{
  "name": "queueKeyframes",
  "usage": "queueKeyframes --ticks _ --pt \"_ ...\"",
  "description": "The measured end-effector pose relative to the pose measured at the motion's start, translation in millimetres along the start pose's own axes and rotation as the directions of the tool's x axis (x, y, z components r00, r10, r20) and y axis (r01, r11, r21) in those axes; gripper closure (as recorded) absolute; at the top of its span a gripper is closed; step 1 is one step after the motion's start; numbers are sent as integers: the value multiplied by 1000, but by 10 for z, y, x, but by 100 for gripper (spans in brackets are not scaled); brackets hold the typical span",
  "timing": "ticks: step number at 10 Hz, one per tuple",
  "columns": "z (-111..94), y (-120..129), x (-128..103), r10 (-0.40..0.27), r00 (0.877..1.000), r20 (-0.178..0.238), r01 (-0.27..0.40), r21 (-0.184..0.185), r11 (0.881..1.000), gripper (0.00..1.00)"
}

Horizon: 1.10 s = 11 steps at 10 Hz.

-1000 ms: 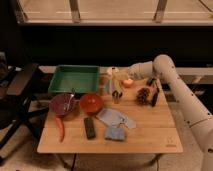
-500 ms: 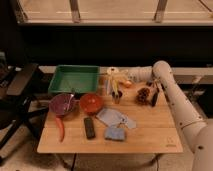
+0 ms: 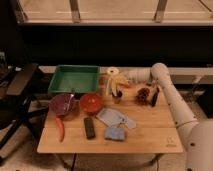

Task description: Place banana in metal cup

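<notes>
Hanging just above the centre of the frame, the banana (image 3: 113, 83) is up off the worktop (image 3: 150, 136), and the end effector (image 3: 117, 88) is pinching it at the tip of the white arm (image 3: 167, 95), which reaches in from the right edge. Its long axis runs on a steep slant. The upper end leans toward the upper left and the lower end points down and slightly right at the metal cup (image 3: 118, 98). That cup stands directly below it, small and dark-looking from here. Whether the banana's lower tip is touching the rim or is just clear of it, I cannot tell.

Right behind the banana, toward the top of the frame, stands the white-topped cup (image 3: 113, 72). To its left the green tray (image 3: 75, 80) takes up the upper left corner of the worktop.

Down and to the left of the metal cup is the red bowl (image 3: 91, 103), with a purple bowl (image 3: 62, 105) just beside it, further left. Below the purple bowl the red chili pepper (image 3: 61, 131) lies near the left edge of the worktop, running roughly top to bottom.

The black remote (image 3: 89, 127) lies below the red bowl, its length pointing up and down the frame. Just to its right are two pale blue flat pieces (image 3: 116, 119), one below the other.

Over on the right, under the arm, a brown knobbly item (image 3: 143, 95) sits with a dark slim object (image 3: 155, 97) beside it. A black chair (image 3: 20, 95) stands off the worktop at the left edge of the frame.
</notes>
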<state>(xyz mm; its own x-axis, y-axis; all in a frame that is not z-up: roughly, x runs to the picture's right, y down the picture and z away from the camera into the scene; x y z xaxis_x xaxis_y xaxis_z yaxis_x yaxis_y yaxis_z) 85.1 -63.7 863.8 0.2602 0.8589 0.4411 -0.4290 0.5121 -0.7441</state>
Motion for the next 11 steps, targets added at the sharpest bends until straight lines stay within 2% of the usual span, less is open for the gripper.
queueKeyframes --ticks 3,9,11 --pt "30 -60 96 -11 1000 9 11 2 1000 100" --pt "52 -251 180 -103 994 28 102 37 994 100" --pt "27 -298 248 -111 992 54 108 52 993 100"
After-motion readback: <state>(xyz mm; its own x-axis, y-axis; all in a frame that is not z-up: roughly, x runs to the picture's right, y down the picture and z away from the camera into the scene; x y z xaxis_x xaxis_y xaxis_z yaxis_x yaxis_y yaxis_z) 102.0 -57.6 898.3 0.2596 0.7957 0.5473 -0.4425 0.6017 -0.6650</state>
